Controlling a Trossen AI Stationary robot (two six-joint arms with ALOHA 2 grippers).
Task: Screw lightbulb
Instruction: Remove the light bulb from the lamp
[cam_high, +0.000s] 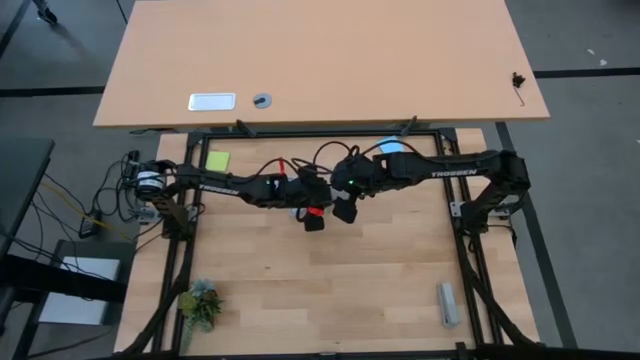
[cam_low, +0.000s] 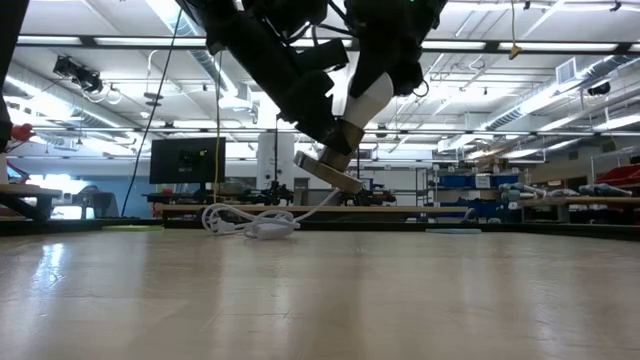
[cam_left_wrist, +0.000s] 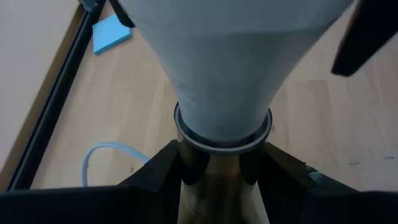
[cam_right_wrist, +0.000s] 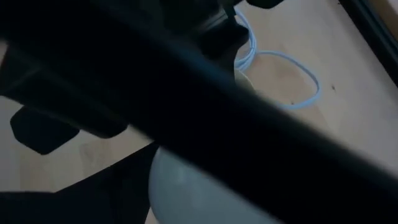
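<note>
Both grippers meet over the middle of the table, well above it. The white lightbulb (cam_low: 368, 98) sits with its narrow end in the brassy neck (cam_low: 345, 135) of the socket, whose round base disc (cam_low: 330, 172) hangs tilted in the air. The socket's white cable (cam_low: 250, 225) trails down and lies looped on the table. My left gripper (cam_left_wrist: 221, 171) is shut on the socket's neck, just below the bulb (cam_left_wrist: 224, 68). My right gripper (cam_low: 385, 50) is shut on the bulb's wide end. In the high view the bulb is hidden under the two grippers (cam_high: 330, 200). My left gripper pinches the socket's brassy neck (cam_left_wrist: 221, 190) between its two fingers (cam_left_wrist: 186, 168), just below the ring where the bulb enters. The socket is lifted clear of the table and tilted, with the base disc lowest. My right gripper has the bulb's wide rounded end (cam_left_wrist: 236, 25) between its two fingers (cam_left_wrist: 364, 37), one on each side, coming from above and slanting. The bulb is clear of the table, its narrow end in the socket. In the right wrist view the arm hides the contact; only a patch of bulb (cam_right_wrist: 186, 193) shows.
A blue note (cam_high: 392, 147) and a green note (cam_high: 217, 160) lie near the table's far edge. A green plant-like thing (cam_high: 200, 303) lies at the near left and a grey block (cam_high: 447, 303) at the near right. A second table (cam_high: 320, 60) stands beyond the far edge.
</note>
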